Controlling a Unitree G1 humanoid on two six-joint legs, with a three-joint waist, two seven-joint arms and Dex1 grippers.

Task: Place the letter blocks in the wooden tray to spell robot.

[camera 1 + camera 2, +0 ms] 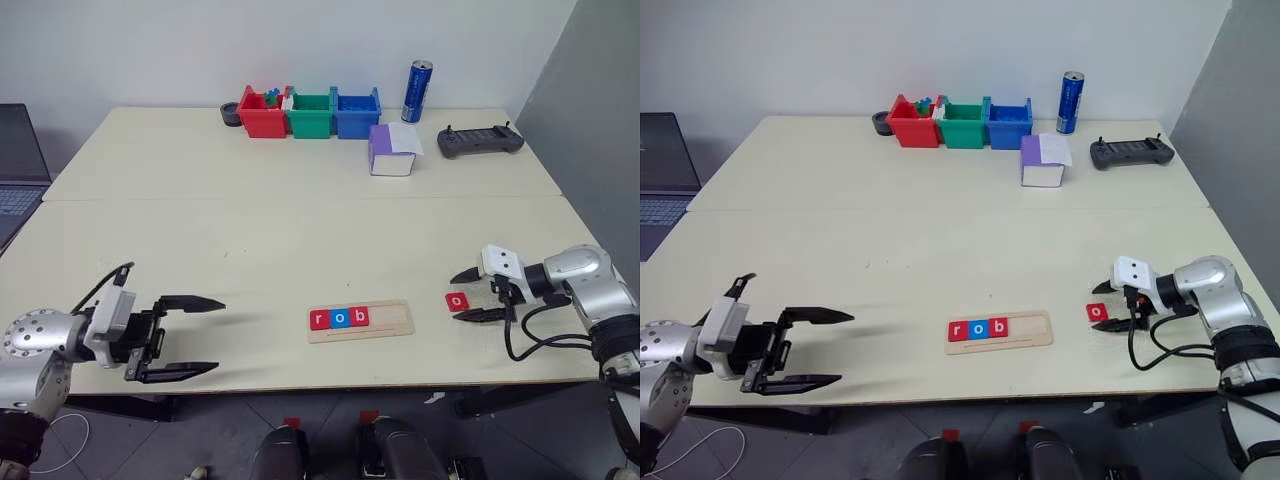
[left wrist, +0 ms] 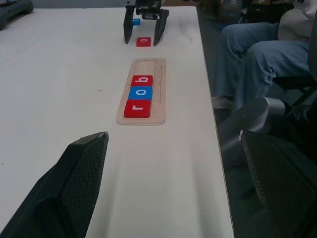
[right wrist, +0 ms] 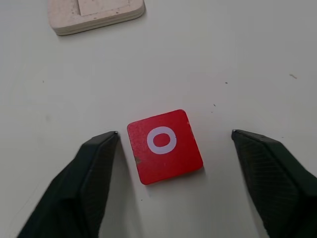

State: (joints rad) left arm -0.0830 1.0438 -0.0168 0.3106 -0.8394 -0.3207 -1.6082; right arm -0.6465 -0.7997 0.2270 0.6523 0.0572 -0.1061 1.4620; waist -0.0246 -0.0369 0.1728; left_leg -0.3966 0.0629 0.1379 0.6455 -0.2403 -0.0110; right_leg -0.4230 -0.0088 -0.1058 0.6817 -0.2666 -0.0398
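The wooden tray (image 1: 395, 320) lies near the table's front edge, with a red r (image 1: 319, 320), a blue o (image 1: 340, 319) and a red b (image 1: 360, 317) side by side at its left end. A red o block (image 1: 457, 300) lies flat on the table to the tray's right. My right gripper (image 1: 463, 297) is open and straddles this block, with a gap on each side in the right wrist view (image 3: 174, 133). A small blue block (image 2: 135, 21) sits just beyond that gripper; I cannot read its letter. My left gripper (image 1: 218, 336) hangs open and empty, well left of the tray.
Red (image 1: 262, 113), green (image 1: 311, 113) and blue (image 1: 356, 113) bins line the back edge. Near them are a purple-and-white box (image 1: 391, 152), a blue can (image 1: 416, 91) and a black controller (image 1: 480, 141). A laptop (image 1: 18, 170) stands far left. A seated person's legs (image 2: 257, 54) are beside the table.
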